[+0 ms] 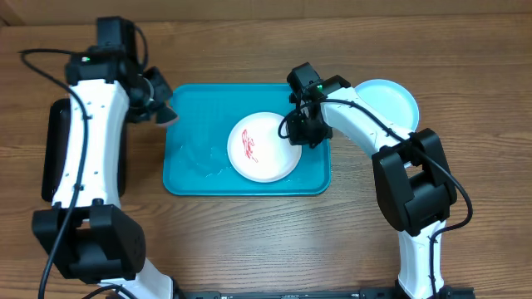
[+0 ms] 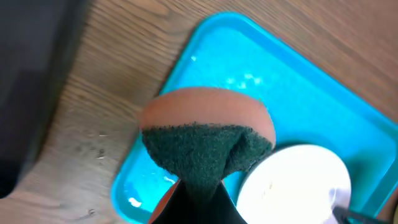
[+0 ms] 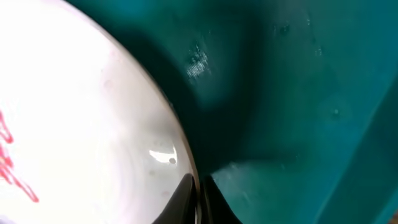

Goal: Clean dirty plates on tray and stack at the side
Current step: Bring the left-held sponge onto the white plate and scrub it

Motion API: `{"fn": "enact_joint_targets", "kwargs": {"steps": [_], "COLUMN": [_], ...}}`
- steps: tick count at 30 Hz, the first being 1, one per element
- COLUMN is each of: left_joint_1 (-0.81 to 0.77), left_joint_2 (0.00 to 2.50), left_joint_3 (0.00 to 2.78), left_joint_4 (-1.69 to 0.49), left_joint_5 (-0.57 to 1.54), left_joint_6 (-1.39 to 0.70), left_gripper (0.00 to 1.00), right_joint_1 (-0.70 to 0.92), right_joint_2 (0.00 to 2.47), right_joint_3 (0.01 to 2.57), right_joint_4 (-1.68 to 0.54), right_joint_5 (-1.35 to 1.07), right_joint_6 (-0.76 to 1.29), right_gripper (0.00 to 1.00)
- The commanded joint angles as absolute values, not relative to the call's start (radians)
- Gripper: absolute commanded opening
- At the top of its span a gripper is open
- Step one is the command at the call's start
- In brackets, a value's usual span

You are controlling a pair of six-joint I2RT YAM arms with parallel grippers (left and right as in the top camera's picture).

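The right gripper [image 1: 300, 133] is pinching the right rim of the white plate [image 1: 264, 154], which is lying red-smeared in the right half of the turquoise tray [image 1: 191, 170]. The wrist view is showing the dark fingertips [image 3: 185, 202], closed at the plate's edge. The left gripper [image 1: 160, 106] is hovering over the tray's left rim, clamped on a sponge [image 2: 205, 124] that is hiding most of its fingers. A light blue plate [image 1: 392, 98] is sitting just off the tray's far right corner, partly covered by the right arm [image 1: 357, 124].
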State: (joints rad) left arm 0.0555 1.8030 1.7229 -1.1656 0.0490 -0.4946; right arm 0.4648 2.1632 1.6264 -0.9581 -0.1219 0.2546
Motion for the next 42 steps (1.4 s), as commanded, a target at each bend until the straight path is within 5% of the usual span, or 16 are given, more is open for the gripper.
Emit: {"fn": "enact_joint_targets", "kwargs": {"steps": [1,4,5,7,10,13,21,31,42], "left_joint_1": [-0.013,-0.064,-0.081,-0.114,-0.16,-0.198,-0.265,-0.281,-0.282], "left_joint_2": [1.812,1.812,1.812,1.812,1.812,1.812,1.812,1.813,1.89], "left_joint_3": [1.645,1.567,1.543,1.503,1.466,1.446,1.384,1.272,1.261], "left_joint_4": [-1.124,-1.064,-1.044,-0.998,-0.939,-0.887,-0.766,-0.638,-0.62], "left_joint_5": [0.074,0.087,0.089,0.106,0.133,0.132,0.131,0.131,0.131], "left_joint_6": [-0.471,-0.468,-0.461,-0.431,-0.422,-0.422,-0.484,-0.495,-0.544], "left_gripper": [0.04,0.04,0.04,0.04,0.04,0.04,0.04,0.04,0.04], "right_joint_1": [0.485,0.505,0.511,0.52,0.525,0.524,0.524,0.525,0.53], "right_joint_2": [2.159,2.16,2.16,2.165,2.178,2.203,2.255,2.255,2.255], "right_joint_3": [1.622,1.622,1.622,1.622,1.622,1.622,1.622,1.622,1.622], "right_joint_4": [-0.905,-0.873,-0.865,-0.857,-0.857,-0.852,-0.834,-0.784,-0.75], "right_joint_5": [-0.168,-0.17,-0.168,-0.164,-0.159,-0.158,-0.159,-0.21,-0.258], "right_joint_6": [0.388,0.42,0.42,0.42,0.42,0.42,0.415,0.26,0.342], "right_gripper": [0.04,0.04,0.09,0.34,0.39,0.38,0.04,0.04,0.04]}}
